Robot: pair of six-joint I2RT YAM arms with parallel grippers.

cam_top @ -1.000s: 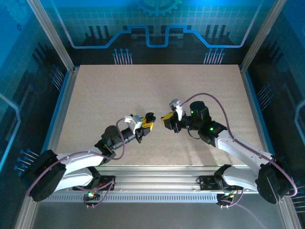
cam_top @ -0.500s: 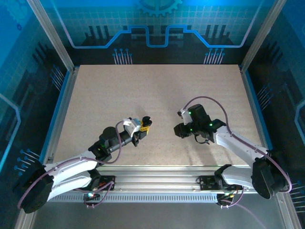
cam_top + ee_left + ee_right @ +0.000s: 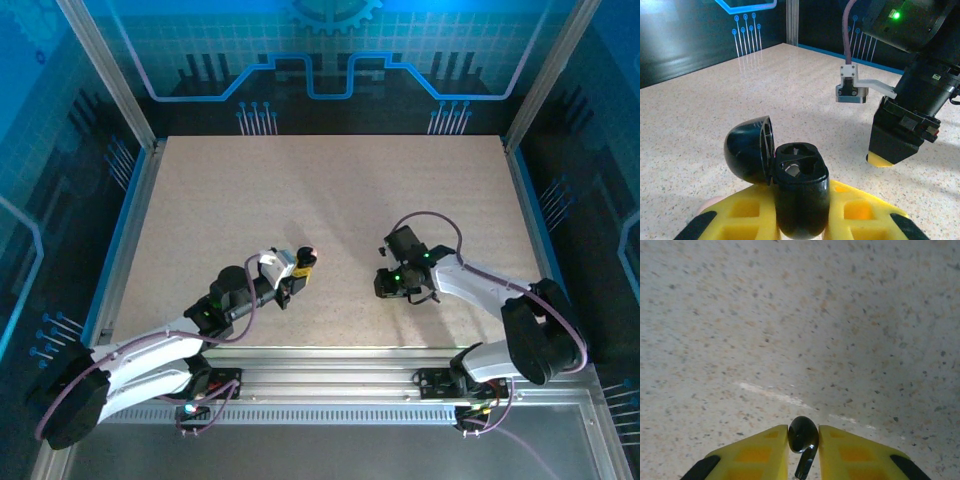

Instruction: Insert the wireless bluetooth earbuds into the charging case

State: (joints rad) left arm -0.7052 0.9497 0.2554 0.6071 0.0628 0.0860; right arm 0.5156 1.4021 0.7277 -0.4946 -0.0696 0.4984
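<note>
Over the table [image 3: 300,180], right pincer [image 3: 803,432] pinches a tiny black earbud [image 3: 803,435]; open black case [image 3: 799,172], clamped in left pincer [image 3: 801,215], lies leftward.

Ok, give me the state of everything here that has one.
charging case: lid open, both sockets empty
earbud: black, outside the case, pinched between yellow pads
left gripper: shut on the charging case
right gripper: shut on the earbud
</note>
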